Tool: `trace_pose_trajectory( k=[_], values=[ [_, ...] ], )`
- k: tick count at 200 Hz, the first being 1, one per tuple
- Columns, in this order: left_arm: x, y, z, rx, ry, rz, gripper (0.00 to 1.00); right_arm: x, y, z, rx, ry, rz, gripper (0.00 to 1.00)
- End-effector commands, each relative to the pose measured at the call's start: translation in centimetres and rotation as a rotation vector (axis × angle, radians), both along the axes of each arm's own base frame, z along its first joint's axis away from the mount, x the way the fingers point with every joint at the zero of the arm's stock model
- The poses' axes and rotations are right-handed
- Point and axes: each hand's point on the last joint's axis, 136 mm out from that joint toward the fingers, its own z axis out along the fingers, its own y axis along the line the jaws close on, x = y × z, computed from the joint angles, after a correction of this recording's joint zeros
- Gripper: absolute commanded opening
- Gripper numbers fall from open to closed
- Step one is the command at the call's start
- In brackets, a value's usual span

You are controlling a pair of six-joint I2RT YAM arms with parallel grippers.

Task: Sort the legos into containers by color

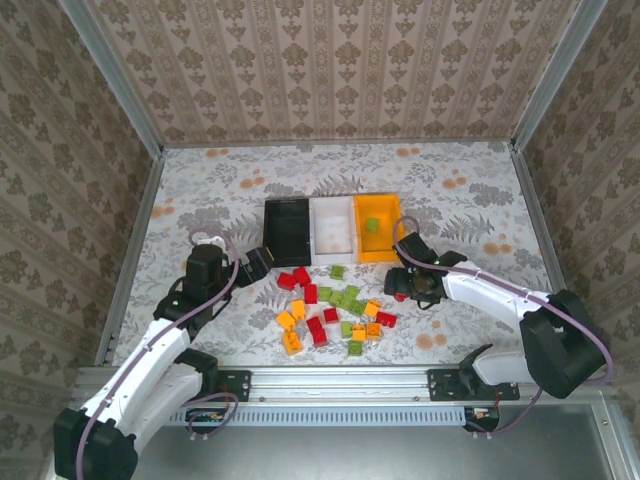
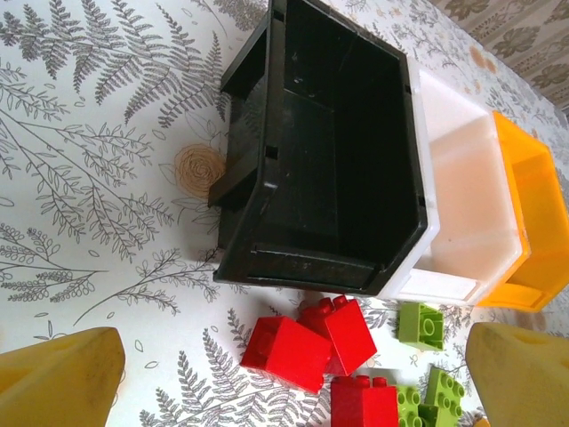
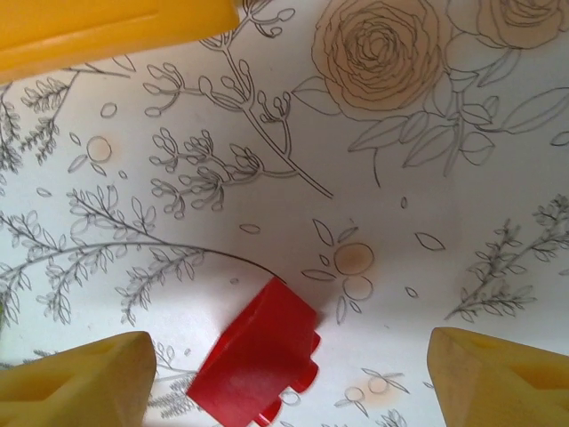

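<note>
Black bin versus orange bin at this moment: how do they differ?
The black bin looks empty; the orange bin holds one green lego. In the top view the black bin ends the row on the left, the orange bin on the right, with the white bin between them. Both are open-topped, rectangular and alike in size.

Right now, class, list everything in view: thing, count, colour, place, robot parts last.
table: one, white floral, inside patterned walls
black bin: one, black, left end of row, empty
white bin: one, white, middle of row, empty
orange bin: one, orange, right end of row
green lego: one, green, inside orange bin
loose legos: about twenty, red, orange, green, scattered before the bins
red lego: one, red, on table, right of pile
left gripper: one, yellow fingers, open, empty, near black bin
right gripper: one, yellow fingers, open, straddling red lego
</note>
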Motion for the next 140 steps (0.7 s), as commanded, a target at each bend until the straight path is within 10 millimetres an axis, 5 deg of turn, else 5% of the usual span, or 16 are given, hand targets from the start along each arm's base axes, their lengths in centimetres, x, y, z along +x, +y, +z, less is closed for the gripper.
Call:
trace_pose_trajectory(
  k=[1, 89, 128, 140],
  values=[
    [-0.1, -0.3, 0.0, -0.020, 0.003, -0.008, 1.00, 0.6, 0.9, -0.5, 0.030, 0.000, -0.015, 0.78],
    [-0.3, -0.1, -0.4, -0.012, 0.012, 0.002, 1.00, -0.2, 1.4, -2.4, 0.032, 0.069, 0.004, 0.48],
    [-0.2, 0.0, -0.2, -0.003, 0.010, 0.001, 1.00, 0.3, 1.8, -0.9, 0.041, 0.030, 0.040, 0.35],
    [-0.2, 0.0, -0.2, -0.005, 0.010, 0.001, 1.00, 0.9, 2.3, 1.1, 0.068, -0.021, 0.062, 0.33]
  ],
)
